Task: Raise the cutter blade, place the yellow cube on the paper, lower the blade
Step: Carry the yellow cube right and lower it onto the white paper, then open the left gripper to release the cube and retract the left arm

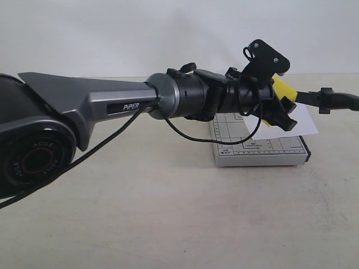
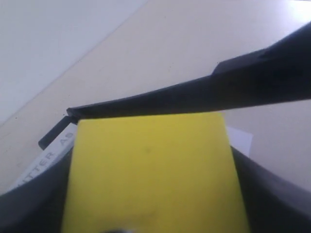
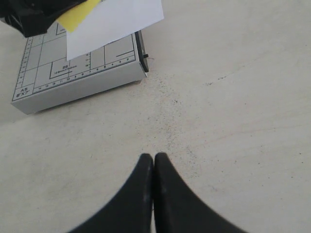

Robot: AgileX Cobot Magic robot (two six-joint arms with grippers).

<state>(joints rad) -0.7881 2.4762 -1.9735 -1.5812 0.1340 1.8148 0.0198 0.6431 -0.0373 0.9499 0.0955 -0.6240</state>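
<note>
Cutter blade point(image 2: 194, 94) up, left pincer point(image 1: 285, 105) clamps the yellow cube point(image 2: 155, 174) over the paper point(image 3: 114, 22), right pincer point(image 3: 154, 160) closed empty, so next: lower, release

The left arm point(image 1: 112, 101) is reaching level across to the trimmer board point(image 1: 252, 147). Its wrist is stretching straight out, and the left gripper point(image 1: 282, 106) is hanging above the board, clamping the yellow cube point(image 2: 150, 174). The right gripper point(image 3: 154, 162) is hovering low beside the board, apart from it, fingertips pressing together on nothing.
</note>
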